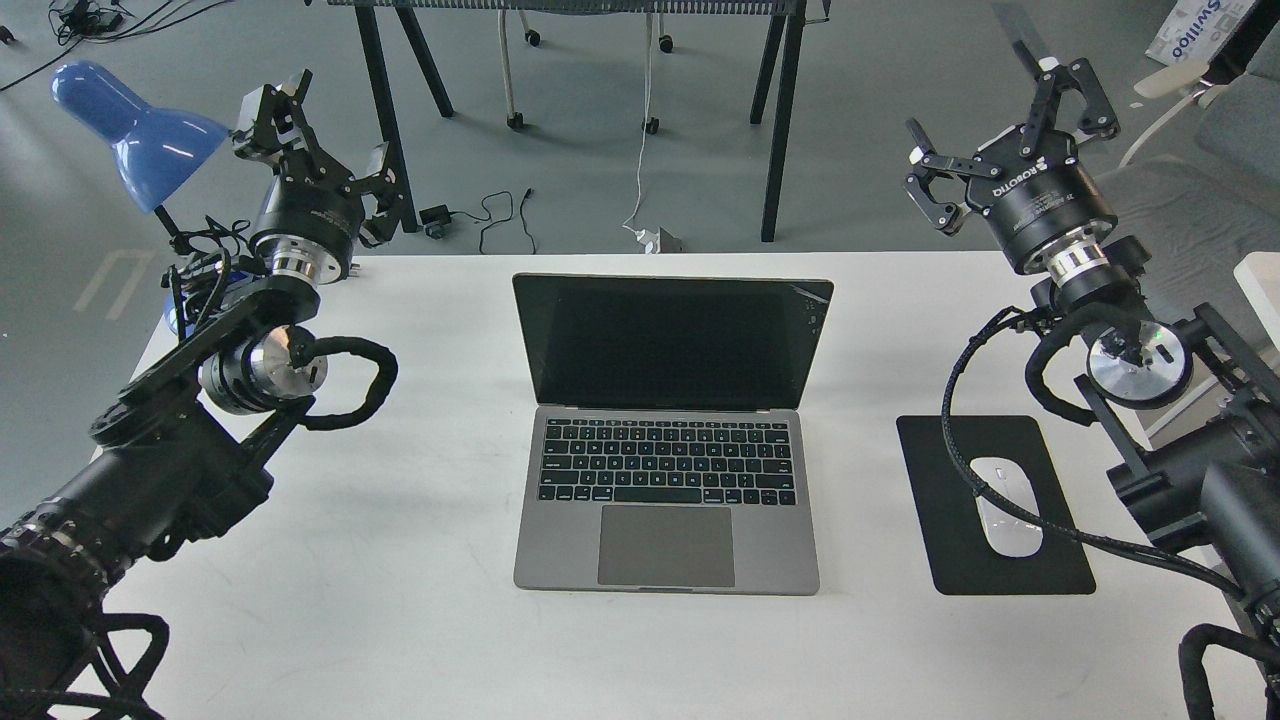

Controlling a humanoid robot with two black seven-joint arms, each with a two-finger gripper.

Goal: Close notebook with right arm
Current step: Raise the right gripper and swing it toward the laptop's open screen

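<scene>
The notebook [667, 500] lies open in the middle of the white table [420, 600], its black screen [670, 340] standing upright toward the far edge and its keyboard and trackpad facing me. My right arm [1110, 330] comes in from the right, and its gripper [985, 125] is raised beyond the table's far right corner. The fingers are spread wide with nothing between them, well to the right of the screen. My left gripper [320, 115] is raised at the far left near the lamp, its fingers also apart and empty.
A black mouse pad [940, 520] with a white mouse [1008, 505] lies right of the notebook, under my right arm's cable. A blue lamp [125, 125] stands at the far left corner. Black table legs [780, 130] and cables are on the floor behind.
</scene>
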